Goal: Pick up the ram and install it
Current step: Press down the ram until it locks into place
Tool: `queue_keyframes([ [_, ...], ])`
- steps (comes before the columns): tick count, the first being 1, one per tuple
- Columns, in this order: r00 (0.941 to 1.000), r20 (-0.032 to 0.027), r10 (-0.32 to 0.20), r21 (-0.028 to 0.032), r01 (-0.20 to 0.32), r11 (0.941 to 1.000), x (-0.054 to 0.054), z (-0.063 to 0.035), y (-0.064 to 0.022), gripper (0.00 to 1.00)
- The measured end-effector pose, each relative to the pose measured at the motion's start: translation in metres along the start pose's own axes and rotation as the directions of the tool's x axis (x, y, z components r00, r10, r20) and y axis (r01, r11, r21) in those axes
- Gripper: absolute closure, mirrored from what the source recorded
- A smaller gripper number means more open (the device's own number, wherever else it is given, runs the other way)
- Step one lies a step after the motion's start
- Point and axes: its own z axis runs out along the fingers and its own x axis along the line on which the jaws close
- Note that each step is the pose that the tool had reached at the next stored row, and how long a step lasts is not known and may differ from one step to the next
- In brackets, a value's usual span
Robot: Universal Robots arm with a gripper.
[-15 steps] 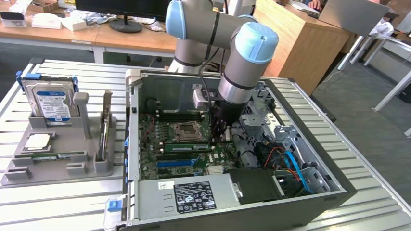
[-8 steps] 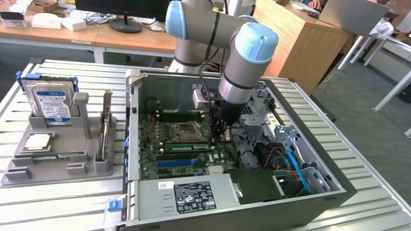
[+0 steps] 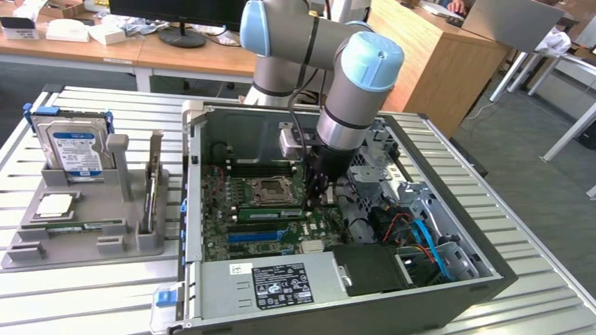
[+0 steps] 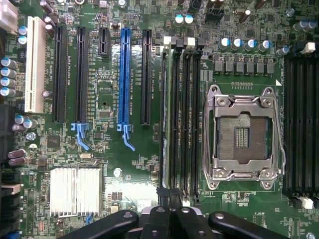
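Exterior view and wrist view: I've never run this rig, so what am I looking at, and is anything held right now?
The exterior view comes from a camera off the machine. It shows a grey-and-blue robot arm reaching down into an open computer case on a slatted table. Beside the case, a grey holder carries a hard drive.

The wrist view looks straight down at the motherboard, past the black gripper. You can see the processor socket and a blue slot.

The gripper is shut, and nothing shows between its fingers. The ram, a green stick, sits on the board next to it. Whether they touch is unclear.
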Motion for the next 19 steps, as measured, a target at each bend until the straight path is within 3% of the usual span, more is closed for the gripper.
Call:
queue_keyframes([
  [14,1.0,0.0002,0.0,-0.0005,0.0,1.0,-0.001,-0.0213,0.0006,0.9],
  [19,1.0,0.0003,0.0,-0.0004,0.0,1.0,-0.001,-0.0226,0.0006,0.9],
])
